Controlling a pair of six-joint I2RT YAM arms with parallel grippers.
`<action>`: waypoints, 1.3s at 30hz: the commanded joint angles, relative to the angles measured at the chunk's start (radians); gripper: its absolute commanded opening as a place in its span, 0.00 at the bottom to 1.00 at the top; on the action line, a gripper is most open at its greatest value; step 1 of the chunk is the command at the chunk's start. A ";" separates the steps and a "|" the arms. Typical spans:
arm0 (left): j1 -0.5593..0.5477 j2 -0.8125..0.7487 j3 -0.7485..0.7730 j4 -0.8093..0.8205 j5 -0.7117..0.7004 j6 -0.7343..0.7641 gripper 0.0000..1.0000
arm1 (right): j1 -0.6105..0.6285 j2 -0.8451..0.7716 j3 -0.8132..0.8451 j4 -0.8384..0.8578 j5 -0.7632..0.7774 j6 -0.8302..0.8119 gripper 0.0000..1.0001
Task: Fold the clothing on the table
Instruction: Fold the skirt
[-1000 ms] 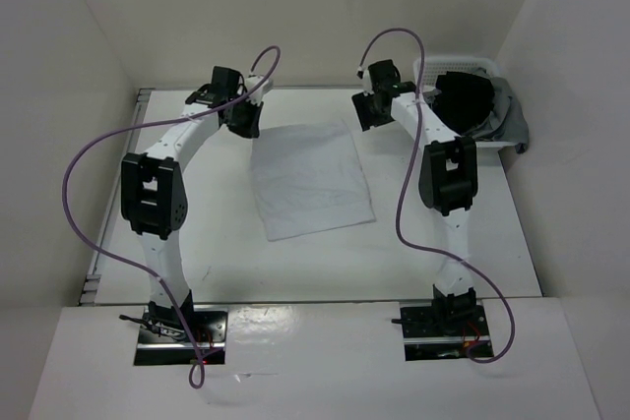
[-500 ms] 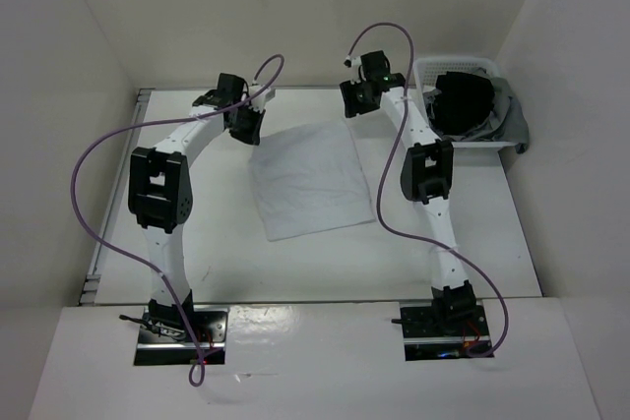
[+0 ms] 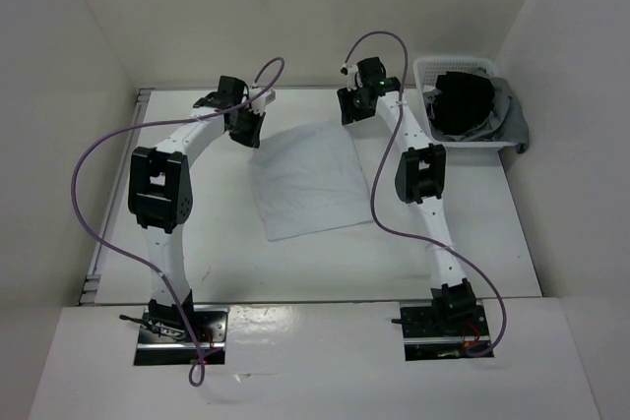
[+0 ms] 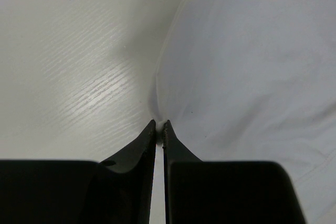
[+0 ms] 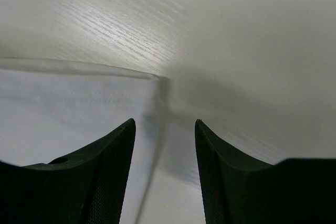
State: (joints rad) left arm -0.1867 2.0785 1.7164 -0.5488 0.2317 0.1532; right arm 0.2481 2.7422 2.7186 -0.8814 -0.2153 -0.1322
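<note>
My left claw (image 4: 160, 127) is pinched tight, tips all but meeting, w/ a small nip of the clothing (image 3: 310, 181) squeezed btwn them; the grip sits on the cloth's left edge, right at its far left corner. In the wrist cam the fabric fans out to the right of my tips and bare desk (image 3: 207, 243) shows to the left. My right claw (image 5: 164, 124) stands partly open, holding nothing. Its two fingers straddle the cloth's right hem just below the far right corner, hem running down btwn them; can't tell if either pad touches fabric. The clothing itself lies flat on the desk, roughly mid-surface btwn my two arms, white on white, lightly wrinkled. It's a rough rectangle w/ its long axis running far-to-near, skewed a bit so the near end sits further right than the far end. The far short edge faces the back wall, the near one faces my bases. Arm pose: the left arm climbs from its base at the near left, elbow high over the left side of the desk, forearm reaching far and right, wrist tipped down onto the corner. The right arm rises from the near right, leans in leftward, elbow above the desk just right of the cloth, forearm stretched to the far corner, wrist angled down. A purple cable (image 3: 84, 184) loops off each arm. Far right: a white basket (image 3: 425, 74) w/ a dark garment (image 3: 463, 100) in it, well apart from the cloth.
</note>
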 commanded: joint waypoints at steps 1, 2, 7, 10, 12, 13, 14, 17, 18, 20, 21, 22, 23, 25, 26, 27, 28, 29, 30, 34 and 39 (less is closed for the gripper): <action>-0.003 -0.006 -0.005 0.013 0.003 -0.007 0.12 | 0.020 0.034 0.082 -0.019 -0.019 -0.003 0.54; -0.003 -0.006 -0.005 0.013 0.003 -0.007 0.12 | 0.020 0.049 0.082 -0.019 -0.028 -0.003 0.53; -0.022 -0.024 -0.035 0.013 -0.006 -0.007 0.12 | 0.039 0.091 0.153 -0.028 -0.029 -0.003 0.50; -0.022 -0.024 -0.044 0.013 -0.006 0.002 0.12 | 0.039 0.100 0.162 -0.028 -0.029 -0.003 0.50; -0.022 -0.034 -0.054 0.013 -0.006 0.002 0.12 | 0.039 0.109 0.171 -0.028 -0.029 -0.003 0.50; -0.022 -0.034 -0.054 0.013 -0.006 0.002 0.12 | 0.039 0.109 0.171 -0.028 -0.029 -0.003 0.50; -0.022 -0.034 -0.063 0.013 -0.006 0.002 0.12 | 0.039 0.109 0.171 -0.028 -0.029 -0.003 0.50; -0.031 -0.043 -0.072 0.013 -0.006 0.002 0.12 | 0.039 0.109 0.184 -0.028 -0.019 -0.003 0.50; -0.031 -0.043 -0.072 0.013 -0.006 0.002 0.12 | 0.039 0.109 0.193 -0.028 -0.019 -0.003 0.50; -0.031 -0.043 -0.072 0.013 -0.006 0.002 0.12 | 0.039 0.119 0.193 -0.028 -0.019 -0.003 0.50; -0.031 -0.043 -0.081 0.013 -0.006 0.002 0.12 | 0.039 0.119 0.193 -0.028 -0.019 -0.003 0.50; -0.031 -0.043 -0.081 0.013 -0.006 0.002 0.12 | 0.039 0.119 0.193 -0.028 -0.019 -0.003 0.50; -0.031 -0.043 -0.081 0.013 -0.006 0.002 0.12 | 0.039 0.119 0.193 -0.028 -0.019 -0.003 0.49; -0.031 -0.043 -0.081 0.013 -0.006 0.002 0.12 | 0.039 0.119 0.193 -0.028 -0.019 -0.003 0.47; -0.031 -0.043 -0.081 0.013 -0.006 0.002 0.12 | 0.039 0.128 0.202 -0.028 -0.019 -0.003 0.46; -0.031 -0.043 -0.081 0.013 -0.006 0.002 0.12 | 0.039 0.128 0.202 -0.028 -0.019 -0.003 0.46; -0.031 -0.043 -0.081 0.013 -0.006 0.002 0.12 | 0.039 0.128 0.202 -0.028 -0.019 -0.003 0.46; -0.031 -0.043 -0.081 0.013 -0.006 0.002 0.12 | 0.039 0.128 0.202 -0.028 -0.019 -0.003 0.46; -0.031 -0.043 -0.081 0.013 -0.006 0.002 0.12 | 0.039 0.137 0.202 -0.028 -0.019 -0.003 0.46; -0.040 -0.043 -0.081 0.013 -0.006 0.002 0.12 | 0.039 0.148 0.213 -0.019 -0.010 -0.003 0.46; -0.040 -0.043 -0.081 0.013 -0.006 0.002 0.12 | 0.039 0.168 0.240 -0.019 -0.010 -0.003 0.44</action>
State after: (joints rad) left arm -0.2214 2.0781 1.6417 -0.5457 0.2214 0.1528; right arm 0.2794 2.8880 2.9101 -0.9031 -0.2253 -0.1318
